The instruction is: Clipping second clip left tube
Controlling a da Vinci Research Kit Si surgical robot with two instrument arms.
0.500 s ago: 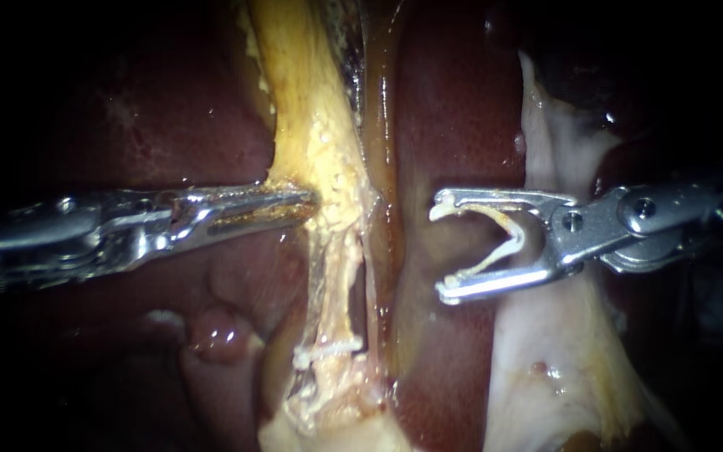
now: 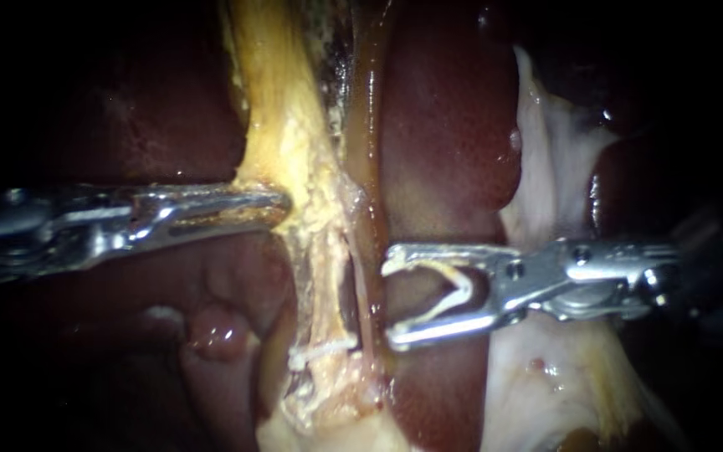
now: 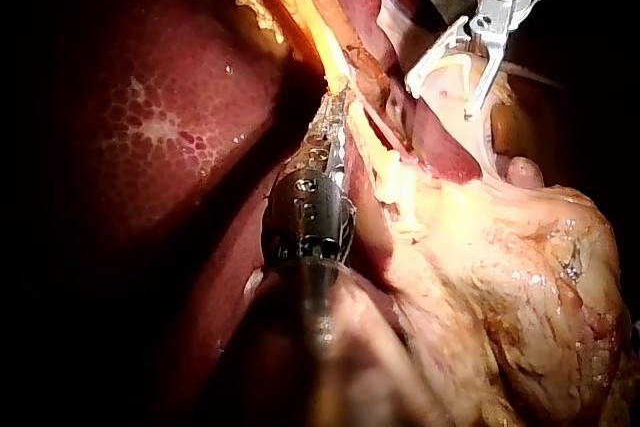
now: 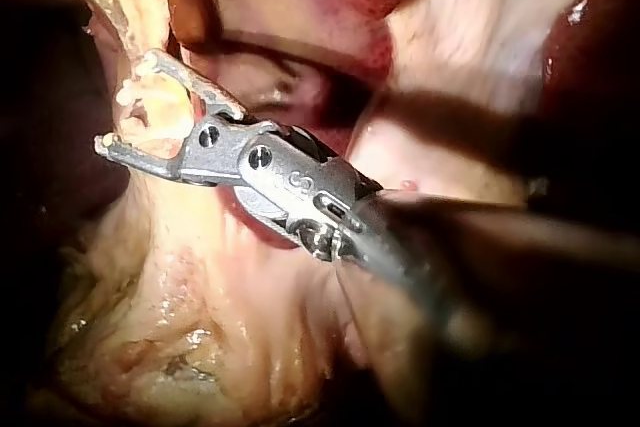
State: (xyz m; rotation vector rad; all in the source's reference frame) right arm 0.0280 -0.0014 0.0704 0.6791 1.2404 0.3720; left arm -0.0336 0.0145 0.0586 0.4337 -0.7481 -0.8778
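At far left of the endoscope view, your left instrument (image 2: 278, 201) comes in level, shaft blurred. Its hand is clenched on the yellow tissue (image 2: 278, 100), both jaws pinching that band's left edge. Dark red liver (image 2: 453, 142) lies behind, w/ more of it below the shaft.

Just right of the grip the band thins into the left tube (image 2: 325, 276), running down the view. Lower on it sits the placed clip (image 2: 324, 345), white, lying across the tube. A dark gap separates the tube from a thin strand (image 2: 358, 285) beside it.

Right of that strand your right instrument (image 2: 388, 301) comes in level. Its hand stands wide, grasping the loaded clip (image 2: 462, 293), a white V seated btw both jaws w/ its point toward the hinge. Jaw tips sit just beside the thin strand, above the placed clip's level; the left tube isn't btw them.

Right wrist view: yellowish tissue shows btw the spread jaws, but can't tell if it's inside them or behind. Pale tissue (image 2: 546, 167) lies behind the right shaft.
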